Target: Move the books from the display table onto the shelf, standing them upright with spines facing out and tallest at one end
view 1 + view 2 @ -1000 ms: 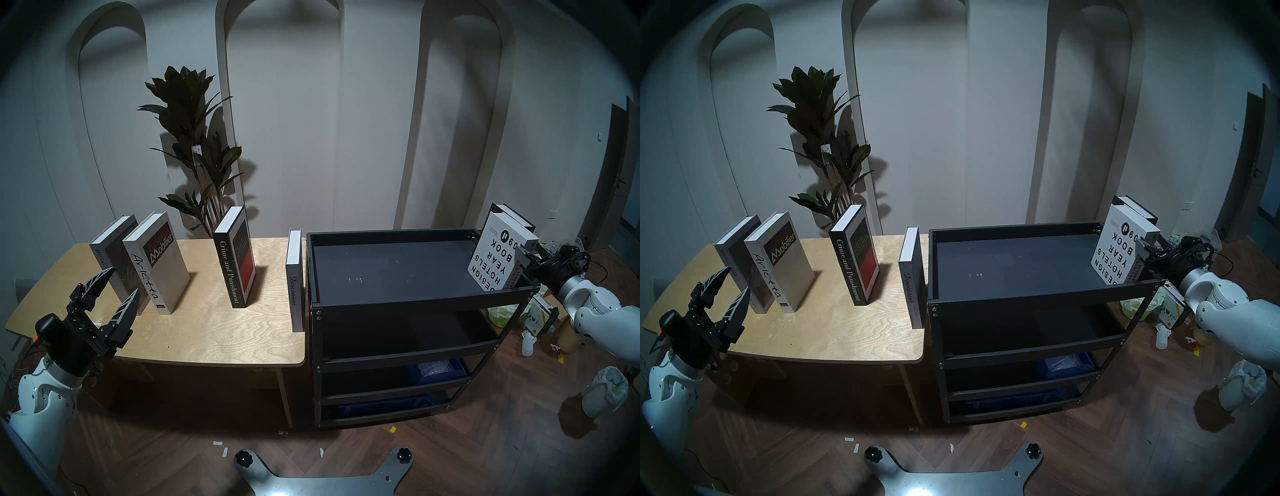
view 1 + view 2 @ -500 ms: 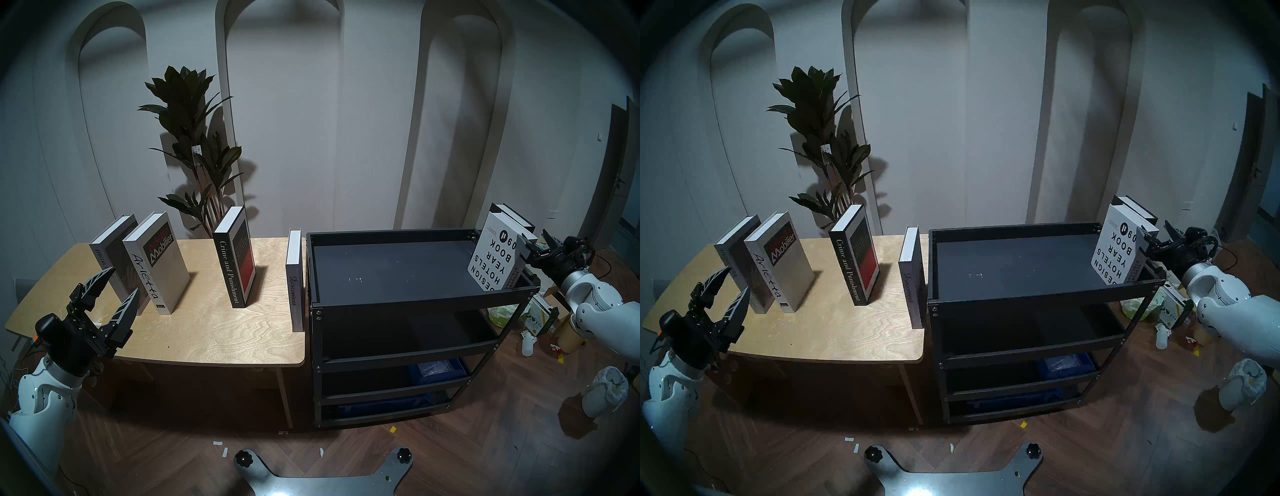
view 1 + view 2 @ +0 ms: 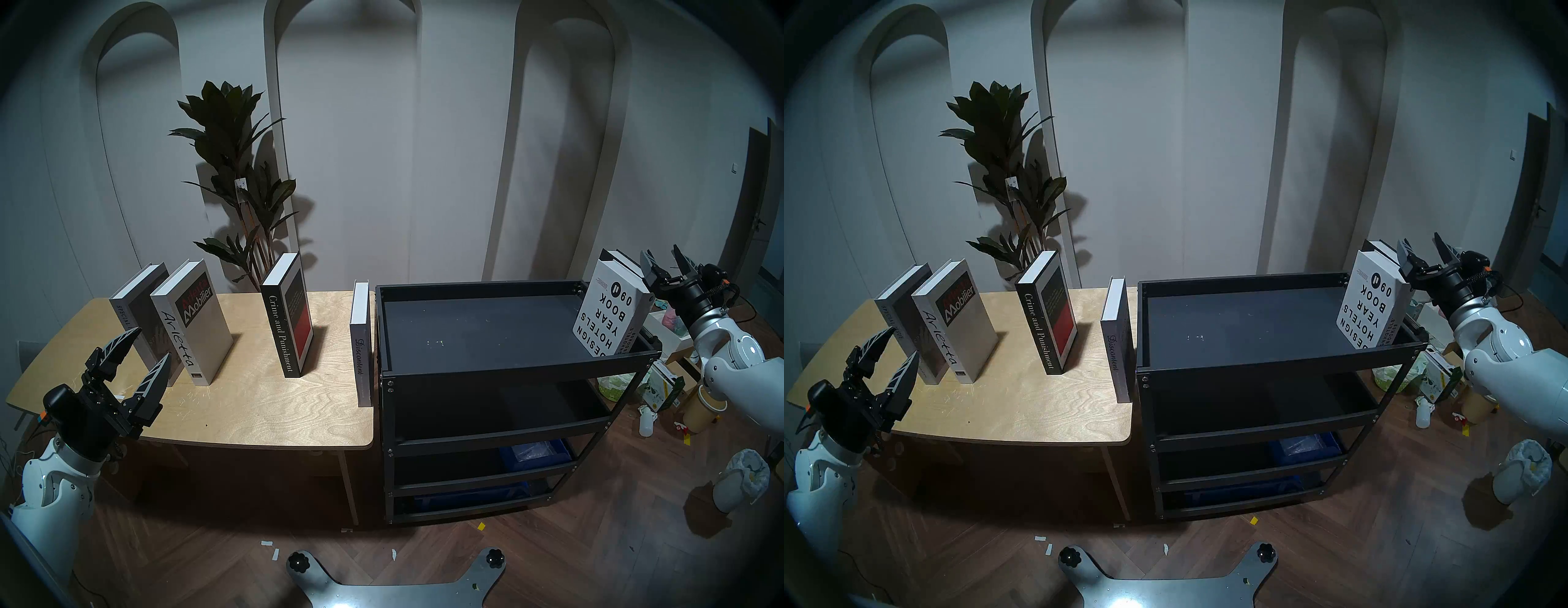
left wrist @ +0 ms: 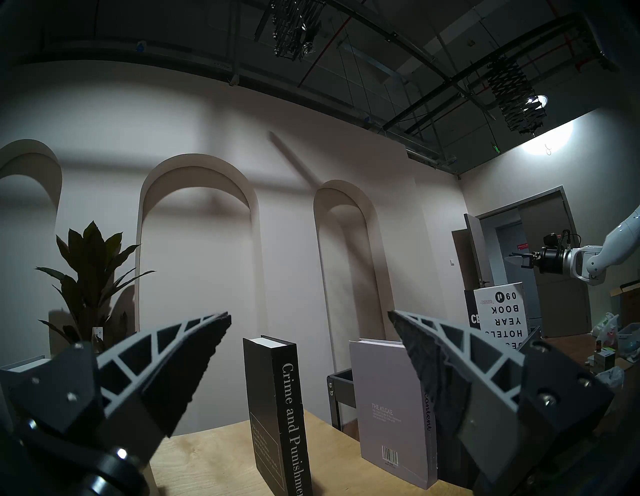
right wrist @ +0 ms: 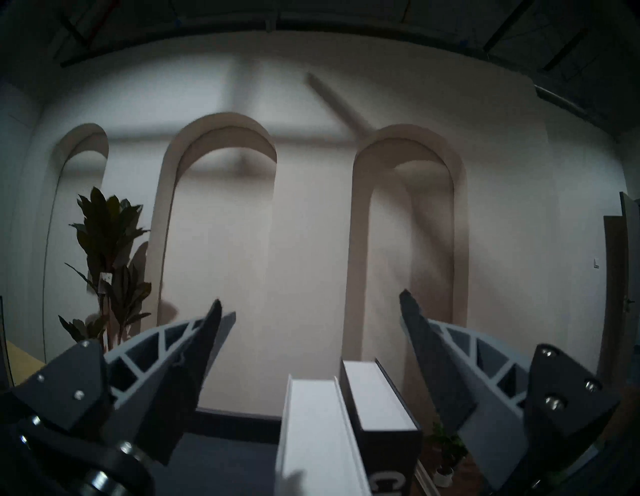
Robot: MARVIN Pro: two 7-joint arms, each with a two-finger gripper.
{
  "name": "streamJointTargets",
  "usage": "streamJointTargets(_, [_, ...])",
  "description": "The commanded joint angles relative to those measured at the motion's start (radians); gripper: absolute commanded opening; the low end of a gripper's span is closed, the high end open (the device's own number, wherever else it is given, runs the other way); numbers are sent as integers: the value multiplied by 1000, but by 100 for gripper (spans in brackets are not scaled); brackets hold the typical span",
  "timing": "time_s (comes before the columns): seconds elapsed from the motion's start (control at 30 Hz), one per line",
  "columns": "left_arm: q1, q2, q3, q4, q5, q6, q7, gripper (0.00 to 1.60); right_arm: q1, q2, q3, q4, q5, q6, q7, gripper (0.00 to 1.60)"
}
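Four books stand on the display table [image 3: 254,407]: SPECIAL ISSUE [image 3: 131,305], Arietta [image 3: 191,322], Crime and Punishment [image 3: 286,314] and Discontent [image 3: 360,344] at its right edge. At the right end of the shelf [image 3: 509,368], a white Year Book [image 3: 611,310] leans against a black book [image 3: 623,263]. My right gripper [image 3: 659,250] hangs open just above and in front of their tops, which show between its fingers [image 5: 433,363] in the right wrist view, untouched. Over the table's front left corner my left gripper [image 3: 152,342] is open and empty, facing Crime and Punishment [image 4: 277,412].
A tall potted plant [image 3: 237,170] stands behind the table. A blue bin [image 3: 534,454] sits on a lower tier of the shelf. Boxes, bottles and a white waste bin [image 3: 742,479] litter the floor at the right. My base plate [image 3: 394,581] is at the bottom.
My right gripper opened, let go of the white Year Book, and rose up and back above the book tops. The book stayed leaning on the shelf. The left arm has not moved.
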State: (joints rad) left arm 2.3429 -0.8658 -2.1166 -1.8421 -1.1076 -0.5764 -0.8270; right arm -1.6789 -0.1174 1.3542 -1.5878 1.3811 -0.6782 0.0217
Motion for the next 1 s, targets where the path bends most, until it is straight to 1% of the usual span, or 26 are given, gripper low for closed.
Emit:
streamJointTargets(0.0, [-3,2,-5,-5,0,-2,0,160,6,-14,13,-113,-20,-69,26,160])
streamJointTargets(0.07, [-3,2,-4,-5,0,-2,0,160,9,-35,4,-146,-33,-75,23,160])
streamJointTargets(0.1, [-3,2,-4,-5,0,-2,0,160,12,-57,0,-165,-29,-77,21,160])
streamJointTargets(0.13, [-3,2,-4,-5,0,-2,0,160,7,-64,-5,-200,-29,-75,9,160])
streamJointTargets(0.17, [-3,2,-4,-5,0,-2,0,160,18,-87,-14,-179,-47,-78,25,160])
streamJointTargets(0.23, [-3,2,-4,-4,0,-2,0,160,12,-108,-29,-241,-49,-72,7,160])
streamJointTargets(0.27, [-4,2,-4,-4,0,-2,0,160,18,-130,-42,-239,-54,-70,14,160])
streamJointTargets(0.3, [-4,2,-3,-4,0,-2,0,160,16,-142,-52,-268,-59,-65,10,160])
streamJointTargets(0.4, [-4,2,-3,-3,0,-1,-1,160,29,-178,-84,-307,-73,-59,6,160])
streamJointTargets(0.47, [-4,2,-3,-3,0,-2,-1,160,43,-209,-102,-344,-79,-57,-11,160])
streamJointTargets(0.5, [-4,2,-3,-3,0,-1,-1,160,53,-208,-109,-346,-88,-57,-12,160])
streamJointTargets(0.53, [-4,2,-3,-3,0,-2,-1,160,61,-233,-116,-380,-99,-52,-31,160])
streamJointTargets(0.57, [-4,2,-3,-3,0,-2,-1,160,70,-235,-125,-378,-100,-50,-33,160])
streamJointTargets(0.6, [-4,2,-2,-3,0,-2,-1,160,77,-255,-133,-401,-108,-43,-49,160])
streamJointTargets(0.7, [-5,2,-2,-2,0,-2,-1,160,96,-280,-153,-436,-126,-27,-89,160])
streamJointTargets(0.73, [-5,2,-2,-2,0,-2,-1,160,102,-284,-160,-465,-136,-17,-117,160])
streamJointTargets(0.97, [-6,2,-2,-2,0,-2,-1,160,154,-306,-194,-478,-225,61,-218,160])
